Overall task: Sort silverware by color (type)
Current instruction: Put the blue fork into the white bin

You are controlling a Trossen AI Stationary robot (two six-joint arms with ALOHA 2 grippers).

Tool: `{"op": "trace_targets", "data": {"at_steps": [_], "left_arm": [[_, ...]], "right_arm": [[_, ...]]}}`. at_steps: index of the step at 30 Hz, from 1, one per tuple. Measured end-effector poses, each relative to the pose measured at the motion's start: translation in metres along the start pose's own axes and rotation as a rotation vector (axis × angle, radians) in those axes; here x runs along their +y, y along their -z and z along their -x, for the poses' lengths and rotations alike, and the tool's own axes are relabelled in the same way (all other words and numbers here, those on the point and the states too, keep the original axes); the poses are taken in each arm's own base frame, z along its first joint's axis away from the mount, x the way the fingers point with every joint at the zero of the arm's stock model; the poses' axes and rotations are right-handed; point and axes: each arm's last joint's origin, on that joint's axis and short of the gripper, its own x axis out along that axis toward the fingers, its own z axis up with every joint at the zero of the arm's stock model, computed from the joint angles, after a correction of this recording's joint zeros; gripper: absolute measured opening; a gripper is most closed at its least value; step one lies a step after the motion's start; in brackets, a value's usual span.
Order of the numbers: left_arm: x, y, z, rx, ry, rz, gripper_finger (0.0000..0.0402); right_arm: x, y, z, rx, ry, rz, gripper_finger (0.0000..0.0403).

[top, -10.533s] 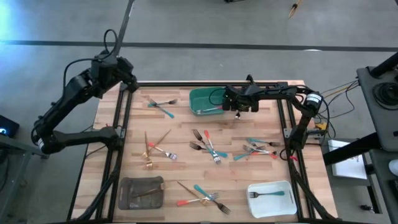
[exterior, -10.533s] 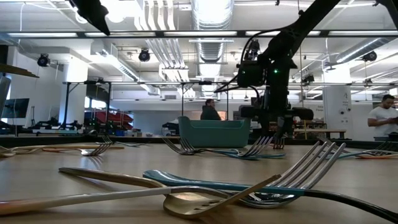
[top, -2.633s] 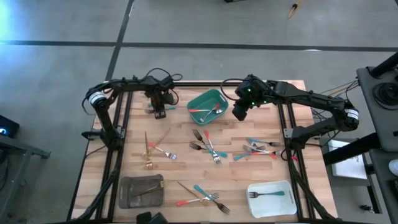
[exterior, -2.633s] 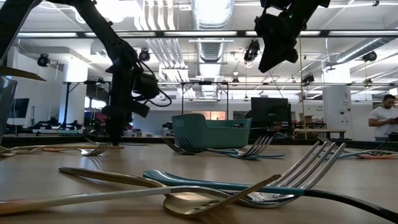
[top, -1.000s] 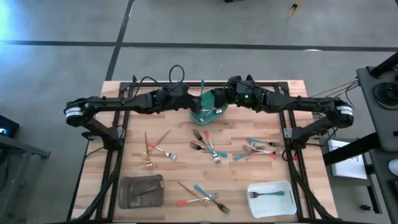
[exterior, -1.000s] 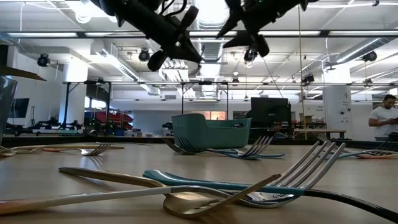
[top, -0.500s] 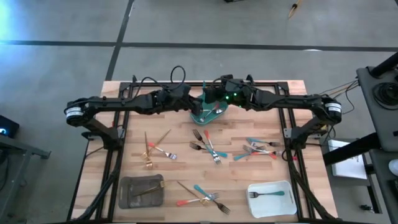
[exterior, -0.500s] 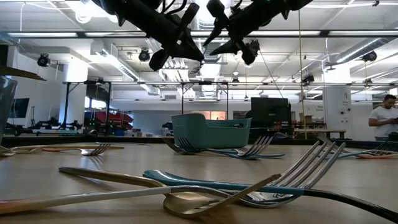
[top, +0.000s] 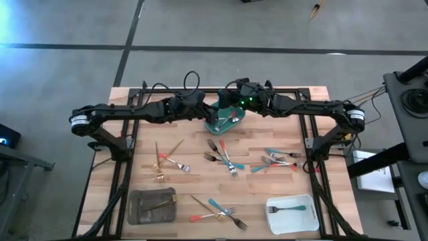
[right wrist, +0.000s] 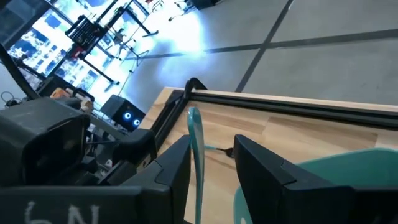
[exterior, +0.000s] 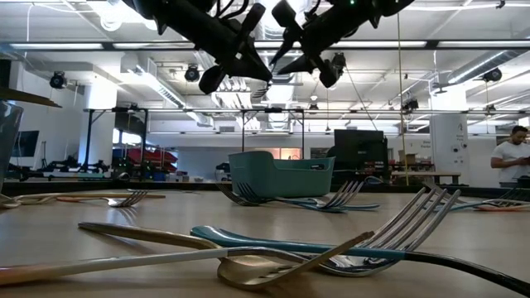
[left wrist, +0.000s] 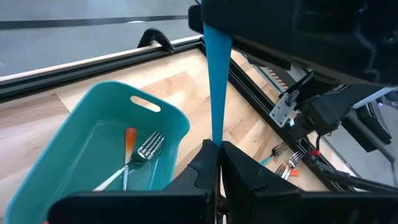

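My left gripper (top: 206, 110) (left wrist: 219, 146) hovers over the teal tray (top: 215, 125) at the table's far middle, shut on a teal-handled utensil (left wrist: 216, 81). The handle juts out ahead of its fingers; the tine end is hidden. My right gripper (top: 226, 102) (right wrist: 211, 155) faces it, open, its fingers standing on either side of the handle's free end (right wrist: 194, 124); whether they touch it I cannot tell. A red-orange-handled fork (left wrist: 138, 150) lies in the teal tray. More silverware lies scattered on the table (top: 224, 157). My left gripper pinches the teal-handled utensil between its two fingers, low on the teal handle (left wrist: 217, 138); the gripper hides what lies behind that. The utensil is lifted clear above the teal tray, its handle pointing away from the fingers into my right gripper.
Gold forks (top: 164, 161) lie at the table's left and mixed forks at its right (top: 277, 161) and near middle (top: 217, 211). A grey tray (top: 137, 213) holding a gold utensil sits near-left, a white tray (top: 304, 217) with a teal fork near-right. People stand in the room behind.
My right gripper has moved toward the table's left, closing in on my left gripper until its fingers stand around the teal handle's free end. My left gripper and the utensil have come from the table's left to above the teal tray.
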Motion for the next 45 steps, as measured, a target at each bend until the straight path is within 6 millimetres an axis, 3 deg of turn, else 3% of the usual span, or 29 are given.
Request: {"op": "trace_targets", "data": {"at_steps": [12, 20, 33, 38, 45], "left_arm": [[0.0, 0.0, 0.0, 0.001, 0.001, -0.005, 0.0], [0.0, 0.001, 0.0, 0.003, 0.0, -0.005, 0.0], [-0.001, 0.0, 0.001, 0.009, 0.015, -0.098, 0.0017], [-0.002, 0.004, 0.001, 0.092, 0.102, -0.122, 0.0051], [-0.001, 0.015, 0.003, 0.265, 0.202, -0.177, 0.0072]], "right_arm": [[-0.003, 0.004, -0.007, 0.012, 0.017, 0.005, 0.0106], [-0.003, 0.004, -0.006, 0.012, 0.011, 0.052, 0.0016], [-0.008, 0.001, -0.003, 0.057, 0.024, 0.158, 0.0009], [-0.013, -0.004, 0.02, 0.221, 0.007, 0.245, 0.0009], [-0.009, 0.005, 0.086, 0.535, -0.081, 0.435, 0.0009]]}}
